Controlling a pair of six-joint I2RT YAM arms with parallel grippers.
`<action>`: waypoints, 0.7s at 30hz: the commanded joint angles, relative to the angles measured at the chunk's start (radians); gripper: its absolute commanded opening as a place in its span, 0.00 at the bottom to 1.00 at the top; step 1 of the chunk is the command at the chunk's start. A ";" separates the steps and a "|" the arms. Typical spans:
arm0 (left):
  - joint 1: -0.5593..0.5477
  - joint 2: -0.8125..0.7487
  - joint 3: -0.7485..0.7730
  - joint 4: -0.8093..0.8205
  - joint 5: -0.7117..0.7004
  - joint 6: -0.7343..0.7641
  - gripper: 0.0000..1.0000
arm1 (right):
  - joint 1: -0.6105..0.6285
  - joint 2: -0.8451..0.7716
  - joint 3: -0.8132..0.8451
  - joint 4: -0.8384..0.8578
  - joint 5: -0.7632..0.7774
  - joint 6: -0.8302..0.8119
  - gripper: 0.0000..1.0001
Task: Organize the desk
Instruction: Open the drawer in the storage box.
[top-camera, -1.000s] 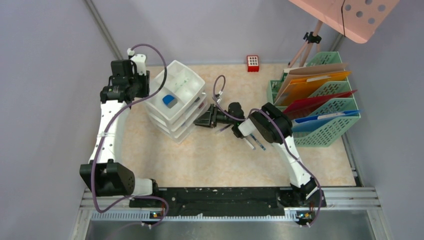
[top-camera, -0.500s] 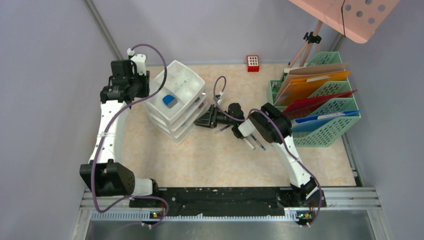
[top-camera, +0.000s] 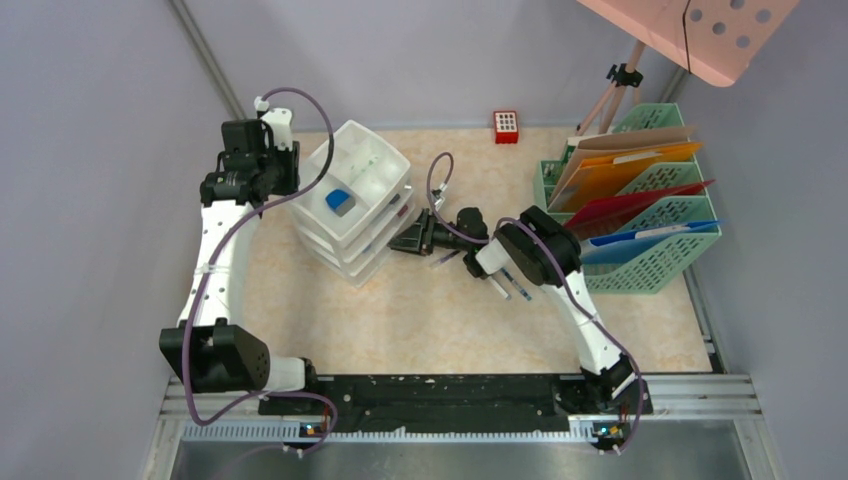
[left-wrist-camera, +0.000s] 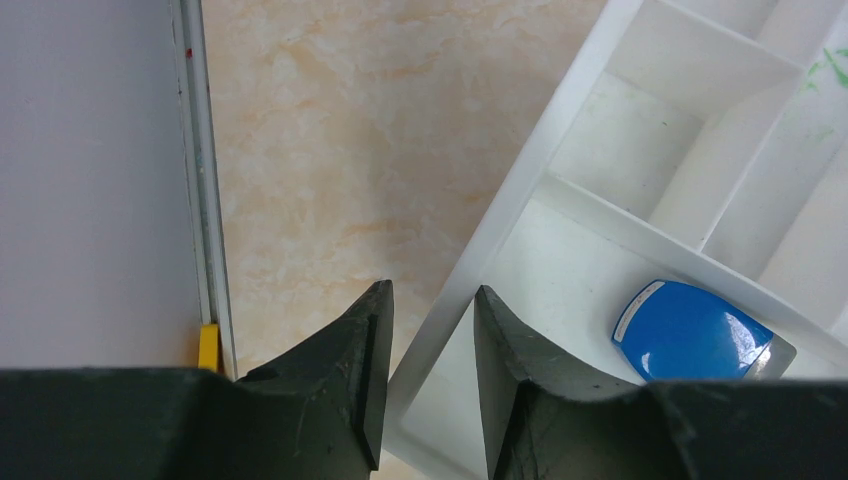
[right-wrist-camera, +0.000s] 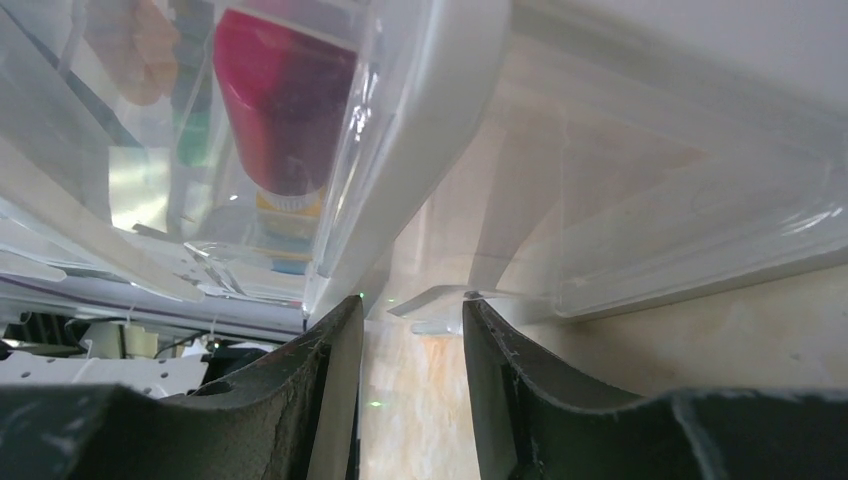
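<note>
Desk (top-camera: 440, 320), left pincer (left-wrist-camera: 433, 290) clamping drawer unit (left-wrist-camera: 522, 200) rim

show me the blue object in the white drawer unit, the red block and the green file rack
blue object (left-wrist-camera: 690, 332): left wrist view, middle of its glossy top
red block (top-camera: 506, 126): top external view, its holed top face
green file rack (top-camera: 655, 268): top external view, near mesh wall
</note>
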 joint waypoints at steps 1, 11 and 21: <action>-0.003 0.027 -0.022 -0.045 0.052 -0.051 0.38 | 0.001 0.021 0.053 0.153 0.010 0.022 0.42; -0.003 0.029 -0.020 -0.046 0.040 -0.050 0.37 | -0.004 0.027 0.048 0.282 -0.009 0.070 0.40; -0.001 0.033 -0.011 -0.047 0.029 -0.047 0.36 | -0.011 0.034 0.058 0.337 -0.038 0.088 0.28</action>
